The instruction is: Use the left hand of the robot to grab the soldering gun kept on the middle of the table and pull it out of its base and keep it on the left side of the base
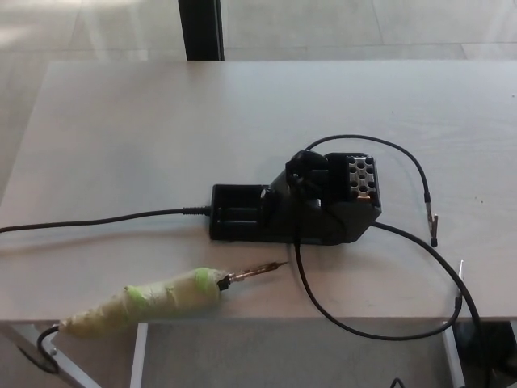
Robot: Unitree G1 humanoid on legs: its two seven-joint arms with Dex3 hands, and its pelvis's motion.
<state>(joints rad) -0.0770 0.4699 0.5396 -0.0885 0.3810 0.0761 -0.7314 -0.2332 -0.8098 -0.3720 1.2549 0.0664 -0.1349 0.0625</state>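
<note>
Green-wrapped soldering gun (black base)

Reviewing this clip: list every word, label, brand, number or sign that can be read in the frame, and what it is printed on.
None can be read.
Black base: no legible print or label shows on it.
Soldering gun: handle wrapped in plain green tape, no text.
Table: bare surface, no marks or signs.
Cables: plain black, nothing printed that shows.
</note>
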